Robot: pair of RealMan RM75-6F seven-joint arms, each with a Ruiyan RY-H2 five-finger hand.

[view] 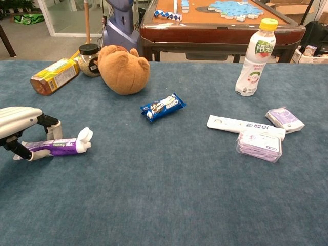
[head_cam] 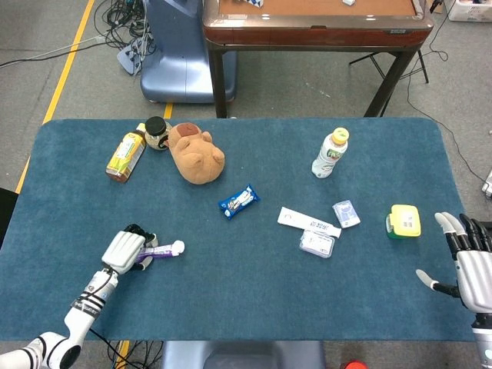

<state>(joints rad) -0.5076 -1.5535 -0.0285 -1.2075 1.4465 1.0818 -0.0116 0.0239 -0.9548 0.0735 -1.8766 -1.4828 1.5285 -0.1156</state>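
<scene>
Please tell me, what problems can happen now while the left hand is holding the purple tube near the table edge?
1. The left hand grips the purple tube only at its rear end, and the white cap end sticks out tilted upward; it may pivot or slip out.
2. The tube is soft-looking; a tight pinch might squeeze it.
3. The hold is close to the table edge, so a dropped tube could possibly roll off.

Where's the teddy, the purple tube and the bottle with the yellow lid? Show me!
teddy (view: 123, 69): chest view, on its brown furry body.
purple tube (view: 57, 147): chest view, on its purple middle, by the left hand (view: 18, 123).
bottle (view: 254, 59): chest view, on its label.
</scene>
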